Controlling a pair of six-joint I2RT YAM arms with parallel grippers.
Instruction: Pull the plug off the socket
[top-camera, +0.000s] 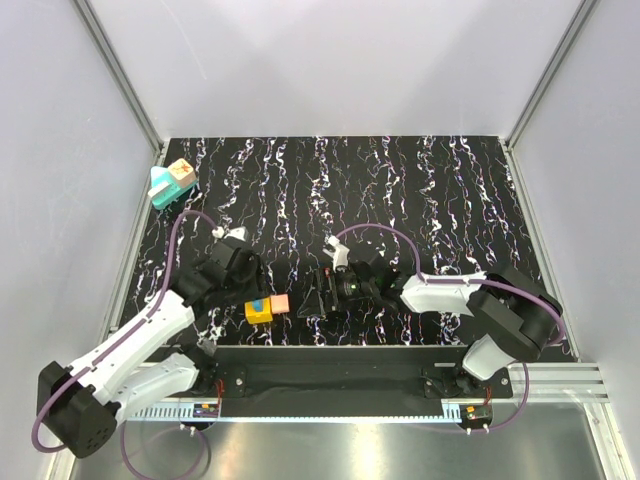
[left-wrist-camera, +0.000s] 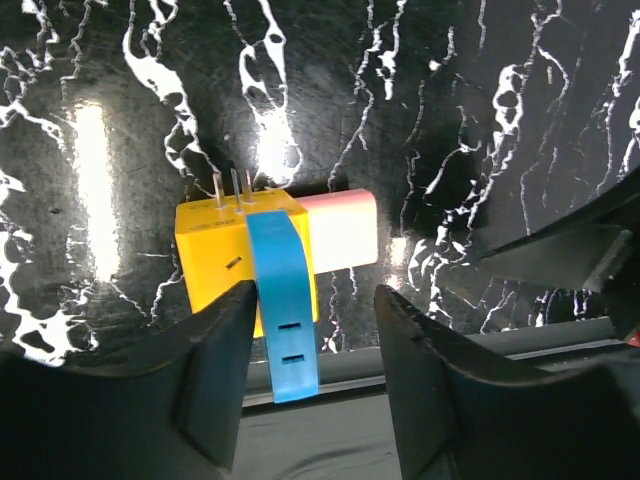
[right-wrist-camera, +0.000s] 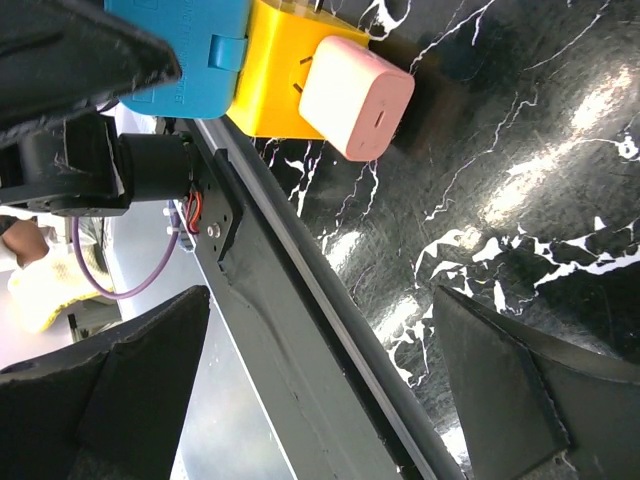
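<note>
Top external: the plug (top-camera: 181, 172) is seen seated on the socket (top-camera: 161, 191), well beyond the left hand (top-camera: 243, 278) and right hand (top-camera: 322, 295), the left half open, the right spread wide, both empty, so a reach is judged due.

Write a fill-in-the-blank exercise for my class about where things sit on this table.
1. The plug sits on the socket in the far ___ corner of the table.
2. The block lying across the yellow cube is ___.
3. The left end effector and the right end effector are both ___.
Missing words: left; blue; open.
</note>
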